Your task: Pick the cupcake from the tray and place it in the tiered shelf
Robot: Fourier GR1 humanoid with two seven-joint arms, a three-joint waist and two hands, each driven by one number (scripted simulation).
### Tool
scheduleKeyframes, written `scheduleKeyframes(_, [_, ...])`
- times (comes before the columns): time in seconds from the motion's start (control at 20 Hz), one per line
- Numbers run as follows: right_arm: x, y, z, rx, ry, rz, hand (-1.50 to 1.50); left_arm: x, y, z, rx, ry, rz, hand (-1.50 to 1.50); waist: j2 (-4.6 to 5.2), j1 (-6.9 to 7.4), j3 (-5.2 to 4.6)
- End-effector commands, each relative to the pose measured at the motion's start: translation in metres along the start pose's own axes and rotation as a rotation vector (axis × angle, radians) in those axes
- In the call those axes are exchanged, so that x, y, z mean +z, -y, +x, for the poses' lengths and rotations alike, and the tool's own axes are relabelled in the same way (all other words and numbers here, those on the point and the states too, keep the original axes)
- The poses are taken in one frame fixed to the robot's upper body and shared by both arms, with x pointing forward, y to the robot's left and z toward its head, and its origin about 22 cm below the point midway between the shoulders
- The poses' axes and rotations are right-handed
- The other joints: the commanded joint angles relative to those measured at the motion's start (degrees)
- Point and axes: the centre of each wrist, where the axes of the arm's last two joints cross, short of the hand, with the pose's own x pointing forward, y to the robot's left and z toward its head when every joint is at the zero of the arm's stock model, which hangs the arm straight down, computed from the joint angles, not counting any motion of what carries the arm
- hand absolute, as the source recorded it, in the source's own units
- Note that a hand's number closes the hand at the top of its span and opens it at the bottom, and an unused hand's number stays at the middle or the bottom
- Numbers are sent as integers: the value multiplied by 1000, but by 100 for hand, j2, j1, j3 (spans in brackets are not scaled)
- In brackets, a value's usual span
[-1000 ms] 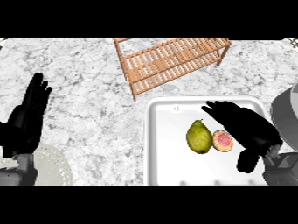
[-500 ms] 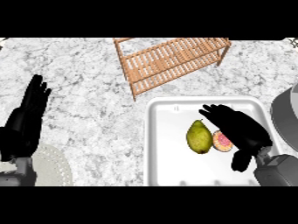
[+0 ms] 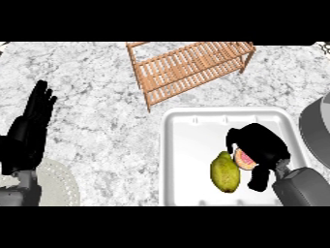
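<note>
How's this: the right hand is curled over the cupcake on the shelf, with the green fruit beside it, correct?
Not quite. The head view shows the right hand curled over the cupcake in the tray, not on the shelf. The green fruit does lie beside it.

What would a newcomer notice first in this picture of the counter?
First comes the black right hand, curled over the pink cupcake in the white tray at the lower right, with a green fruit beside it. Next is the wooden tiered shelf at the top middle. The left hand rests open at the left edge.
</note>
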Motion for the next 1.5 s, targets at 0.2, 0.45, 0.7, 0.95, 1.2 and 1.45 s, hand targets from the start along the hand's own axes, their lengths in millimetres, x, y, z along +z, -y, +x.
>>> scheduleKeyframes(0.2, [-2,-13,18,21,-20,-103,150,1,1,24,10,-5,-6,0,16,-14,24])
scheduleKeyframes(0.45, [-29,-9,95,-82,-103,-88,150,0,8,3,-1,-6,7,0,22,-7,22])
scheduleKeyframes(0.7, [-17,12,107,-240,-21,-130,150,8,-11,16,5,0,-2,0,7,15,25])
scheduleKeyframes(0.95, [27,47,133,-344,37,-262,150,16,3,0,0,-9,20,0,-2,-15,22])
scheduleKeyframes(1.2, [68,95,120,-574,74,-467,150,13,0,-15,22,-6,3,0,-1,-29,15])
scheduleKeyframes(1.45, [106,137,122,-642,-67,-646,150,3,-6,-3,7,-19,-6,0,-1,-45,14])
